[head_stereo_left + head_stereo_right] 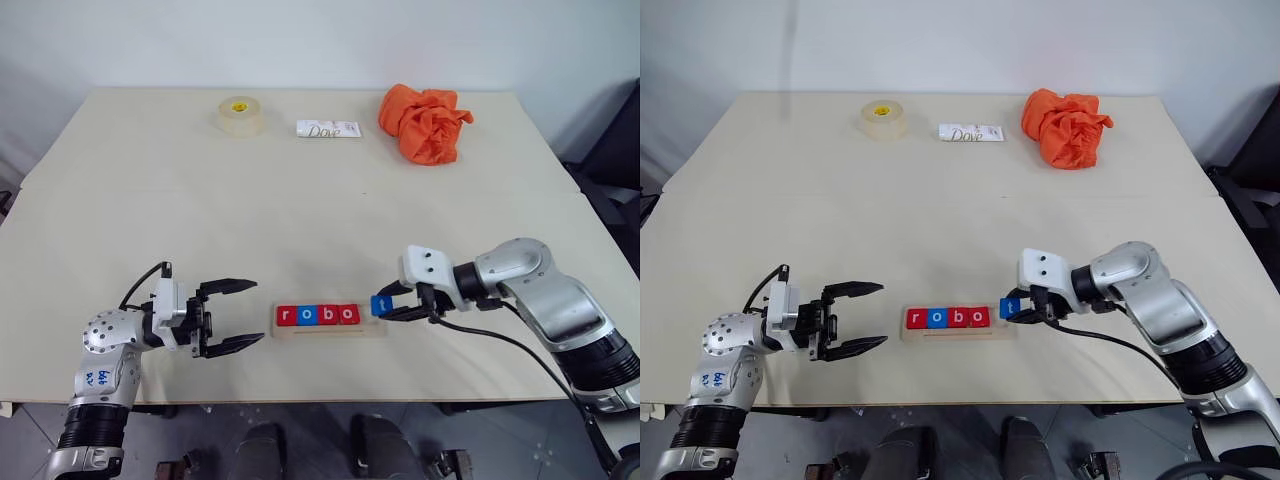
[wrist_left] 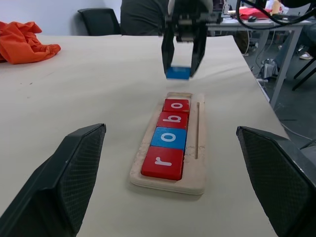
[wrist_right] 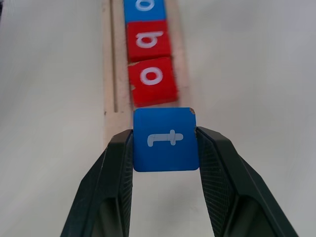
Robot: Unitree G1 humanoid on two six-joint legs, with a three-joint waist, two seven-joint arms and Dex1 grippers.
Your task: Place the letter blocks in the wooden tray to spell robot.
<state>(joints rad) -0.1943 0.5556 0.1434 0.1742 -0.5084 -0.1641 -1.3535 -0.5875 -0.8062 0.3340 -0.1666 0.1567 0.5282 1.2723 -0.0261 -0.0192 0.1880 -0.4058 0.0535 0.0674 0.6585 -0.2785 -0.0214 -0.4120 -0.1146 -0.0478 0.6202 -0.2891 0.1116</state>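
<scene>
Pale-wood tray [image 1: 330, 331], rounded corners, one groove, holds flat square blocks [image 1: 317, 315] r, o, b, o | your right gripper [image 3: 165, 148] pinches the blue t block [image 3: 166, 139], just above the tray's free end | your left gripper [image 1: 236, 315] gapes wide, holding nothing.

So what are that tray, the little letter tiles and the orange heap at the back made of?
The tray looks like pale unfinished wood: matte, faint grain, a routed groove. The tiles seem painted wood or plastic, I can't tell which; smooth red and blue faces, white printed letters, one chipped corner. The orange heap looks like soft cloth, crumpled into folds.
</scene>
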